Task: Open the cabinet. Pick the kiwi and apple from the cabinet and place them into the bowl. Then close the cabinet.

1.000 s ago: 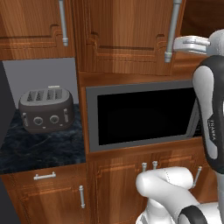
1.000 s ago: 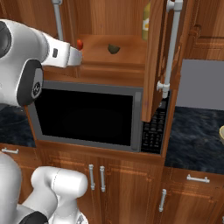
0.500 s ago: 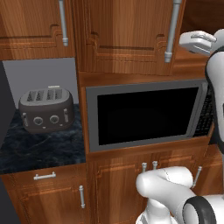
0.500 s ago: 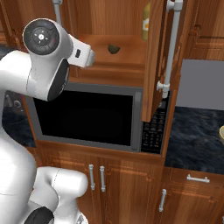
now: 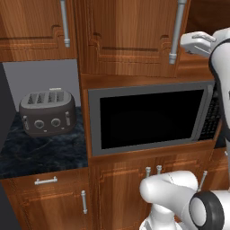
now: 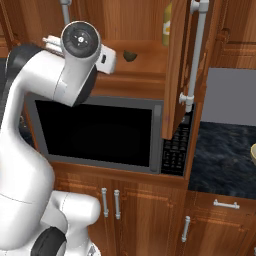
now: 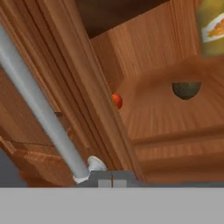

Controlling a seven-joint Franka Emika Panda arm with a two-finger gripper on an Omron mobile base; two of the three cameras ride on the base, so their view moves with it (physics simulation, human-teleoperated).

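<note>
The cabinet [image 6: 150,70] above the microwave has its right door [image 6: 176,70] swung open and its left door [image 5: 130,40] ajar. On its shelf lies the brown-green kiwi [image 7: 187,89], also in the right base view [image 6: 130,56]. The red apple [image 7: 116,100] sits further left on the shelf, half hidden behind the left door's edge. My gripper [image 7: 105,183] is shut and empty, close to the lower end of that door's silver handle [image 7: 39,113]. My white hand [image 5: 196,42] hangs just right of this handle [image 5: 177,31]. A sliver of the cream bowl [image 6: 253,152] shows on the right counter.
A tall yellow bottle [image 7: 212,26] stands on the shelf beyond the kiwi. A microwave [image 6: 100,132] sits under the cabinet. A toaster [image 5: 47,112] stands on the dark counter at the left. My own arm [image 6: 60,80] blocks the shelf's left part in the right base view.
My arm's upper links have swung up and across the right base view, now covering the apple there. The hand has shifted slightly right toward the cabinet opening.
</note>
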